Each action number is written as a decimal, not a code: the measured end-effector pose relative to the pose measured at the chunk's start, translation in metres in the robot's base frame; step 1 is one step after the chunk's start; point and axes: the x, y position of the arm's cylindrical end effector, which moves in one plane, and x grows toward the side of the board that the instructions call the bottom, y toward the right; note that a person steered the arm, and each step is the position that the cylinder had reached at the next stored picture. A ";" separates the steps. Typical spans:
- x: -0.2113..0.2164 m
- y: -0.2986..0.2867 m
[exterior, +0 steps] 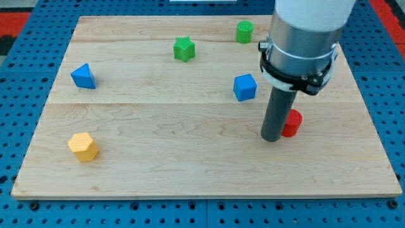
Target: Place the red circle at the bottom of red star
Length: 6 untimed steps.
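One red block [293, 122] shows at the view's right of the wooden board [190, 171]. It looks rounded, but my rod covers its left side, so its shape is not sure. My tip [273, 139] rests on the board touching or just beside the red block's left edge. No second red block is visible; the arm's wide grey body [304, 38] hides part of the board's top right.
A blue cube [245, 87] lies just up-left of my rod. A green star [184, 49] and a green cylinder [245, 31] sit near the top. A blue triangular block [83, 76] is at the left, and a yellow hexagon [83, 146] at the bottom left.
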 end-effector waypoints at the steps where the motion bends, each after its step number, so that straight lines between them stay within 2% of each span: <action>1: -0.025 0.026; 2: -0.031 0.057; 3: -0.006 0.088; 4: -0.026 0.102; 5: -0.044 0.071; 6: -0.027 0.074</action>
